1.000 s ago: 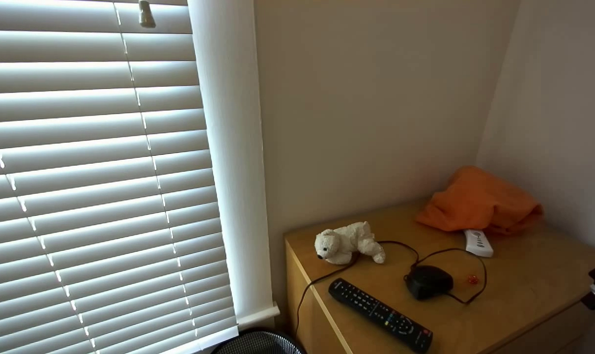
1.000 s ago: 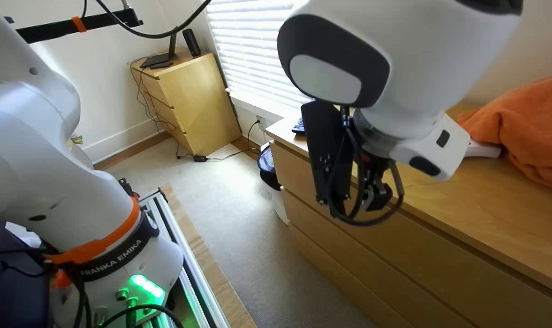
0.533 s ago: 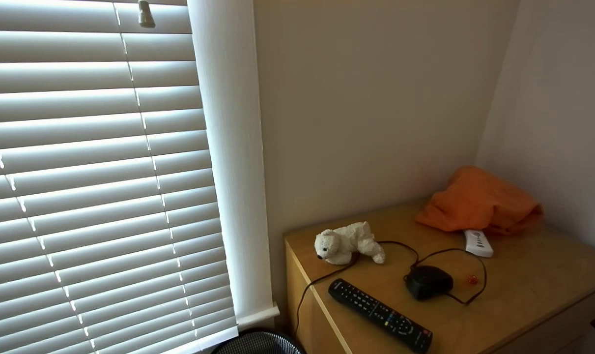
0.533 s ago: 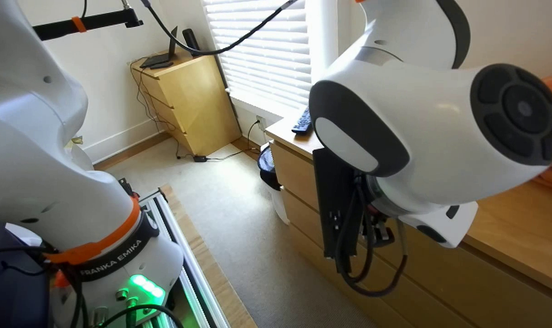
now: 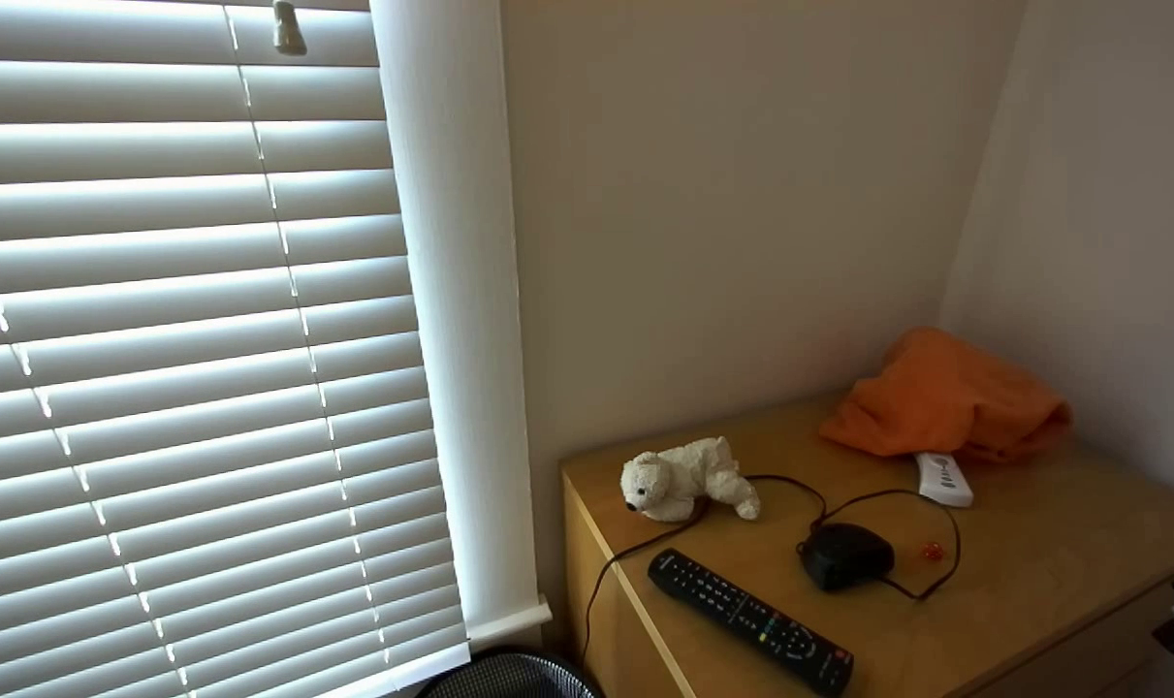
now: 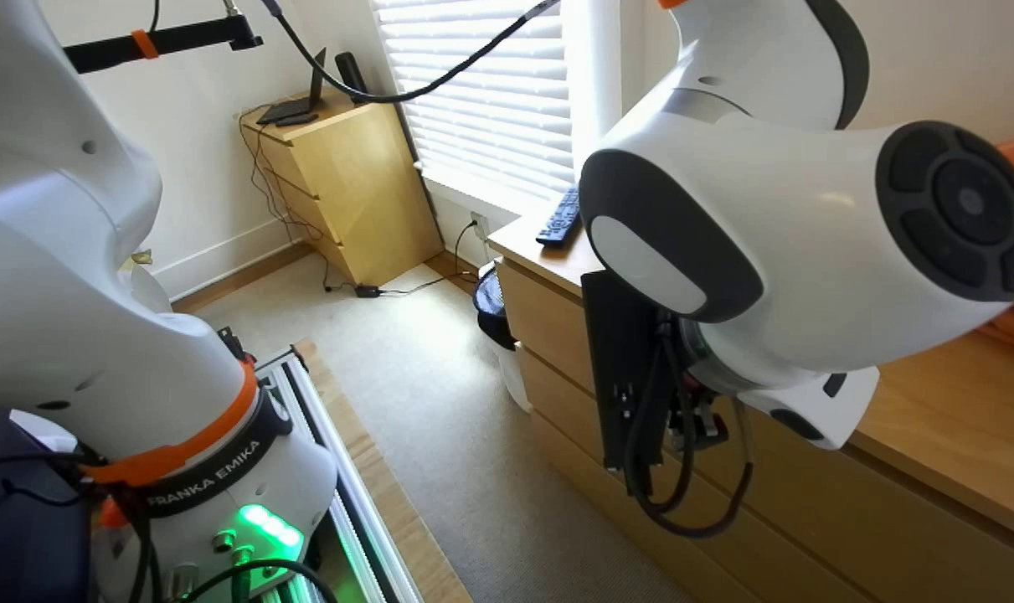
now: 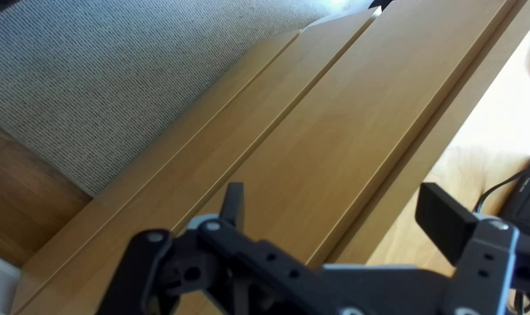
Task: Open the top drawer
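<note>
Black fingers on the gripper stand wide apart. In the wrist view, the top drawer shows between them and looks closed. It is hard to see if the fingers touch it. Just past one finger, a black box sits on the dresser. Farther from the fingers, in an exterior view, an orange cloth, a long remote and a white toy bear lie on the dresser too. Way past the fingers and all of these things, white blinds hang down.
</note>
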Controlling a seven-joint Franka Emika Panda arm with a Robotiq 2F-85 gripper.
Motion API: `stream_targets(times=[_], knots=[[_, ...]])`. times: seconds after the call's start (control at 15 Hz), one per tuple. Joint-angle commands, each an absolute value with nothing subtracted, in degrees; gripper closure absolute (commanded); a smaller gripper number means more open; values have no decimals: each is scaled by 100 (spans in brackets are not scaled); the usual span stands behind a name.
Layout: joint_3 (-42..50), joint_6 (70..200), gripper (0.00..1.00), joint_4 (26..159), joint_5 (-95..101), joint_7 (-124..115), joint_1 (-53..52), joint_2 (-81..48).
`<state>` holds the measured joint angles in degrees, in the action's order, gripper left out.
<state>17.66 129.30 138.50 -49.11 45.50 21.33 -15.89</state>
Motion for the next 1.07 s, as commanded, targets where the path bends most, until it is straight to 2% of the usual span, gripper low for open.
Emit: stream_targets(times=[0.0,0.33,1.0], knots=[[1611,12426,0,13476,-5109,4866,2433,-2096],[1470,11682,0,12813,-5637,5594,2874,-2971],[1332,11162,0,11769,-6643,6474,3254,-4245]])
